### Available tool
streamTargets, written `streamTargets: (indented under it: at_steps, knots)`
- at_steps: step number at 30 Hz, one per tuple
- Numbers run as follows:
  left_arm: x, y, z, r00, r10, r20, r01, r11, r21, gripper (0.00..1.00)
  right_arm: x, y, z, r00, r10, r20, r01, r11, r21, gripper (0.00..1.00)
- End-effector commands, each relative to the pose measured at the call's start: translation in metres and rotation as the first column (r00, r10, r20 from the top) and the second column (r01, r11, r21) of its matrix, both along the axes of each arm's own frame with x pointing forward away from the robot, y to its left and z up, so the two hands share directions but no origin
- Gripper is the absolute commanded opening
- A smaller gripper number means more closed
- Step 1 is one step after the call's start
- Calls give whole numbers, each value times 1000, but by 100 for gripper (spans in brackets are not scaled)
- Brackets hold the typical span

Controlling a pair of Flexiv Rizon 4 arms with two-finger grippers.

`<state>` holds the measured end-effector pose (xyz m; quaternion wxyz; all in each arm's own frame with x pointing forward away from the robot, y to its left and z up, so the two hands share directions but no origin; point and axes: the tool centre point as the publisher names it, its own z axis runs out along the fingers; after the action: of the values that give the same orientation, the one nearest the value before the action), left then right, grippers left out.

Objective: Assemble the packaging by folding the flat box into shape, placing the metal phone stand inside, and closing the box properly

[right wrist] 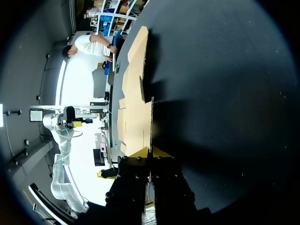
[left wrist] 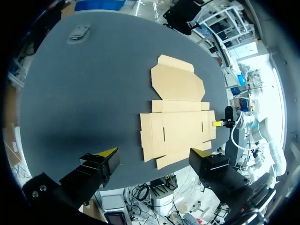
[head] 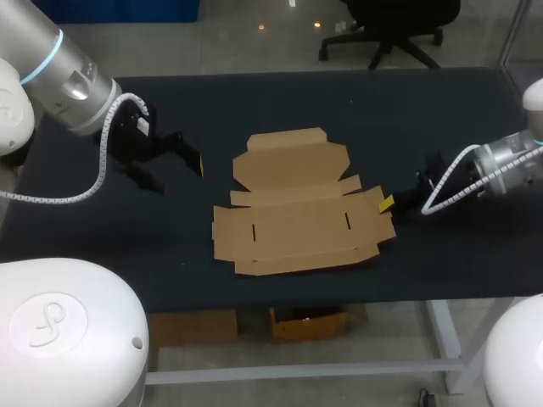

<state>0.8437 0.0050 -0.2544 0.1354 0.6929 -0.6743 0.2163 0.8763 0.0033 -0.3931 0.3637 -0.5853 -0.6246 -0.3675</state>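
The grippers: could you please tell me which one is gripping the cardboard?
The right gripper, shut on the flat box at its edge flap; the left gripper hangs open, clear of it.

Seen from above, the left arm (head: pixel 59 68) covers the counter's (head: pixel 424 119) rear left corner, and white robot housings (head: pixel 59 331) hide both front corners. Only one yellow tip of the right pincer (head: pixel 387 203) shows at the flat box's (head: pixel 297 229) right edge; its other finger is out of sight. In the right wrist view the box is seen at a steep slant, but its flaps and a slot can still be made out. In the left wrist view, a small grey thing (left wrist: pixel 78 33) near a far corner of the counter is too small to identify.
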Motion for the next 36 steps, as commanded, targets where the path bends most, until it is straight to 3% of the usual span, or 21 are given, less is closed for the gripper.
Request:
streamTargets:
  at_steps: [1,27,28,29,30,31,32,36]
  knots:
    - [-1,-1,1,1000,4,0,-4,1000,8,100,3,-1,-3,1000,-1,-2,1,1000,8,0]
    - [0,2,-1,1000,4,-6,-4,1000,8,100,-2,4,-7,1000,-29,-6,29,999,15,0]
    - [0,3,-1,1000,5,-6,-5,1000,8,100,-1,4,-7,1000,-29,-7,29,999,16,27]
    - [0,3,-1,1000,5,-7,-5,1000,8,100,-1,4,-6,1000,-28,-8,28,999,17,42]
    - [0,3,-2,1000,6,-8,-6,1000,7,100,-1,4,-6,1000,-28,-9,28,999,16,64]
    - [0,3,-2,1000,7,-8,-7,1000,7,100,-1,3,-5,1000,-28,-11,28,999,16,93]
    - [0,3,-2,1000,8,-8,-8,1000,7,100,-1,2,-4,999,-29,-13,29,999,17,100]
    - [0,4,-1,1000,9,-6,-9,1000,6,100,-4,-5,3,999,-39,-9,39,999,12,100]
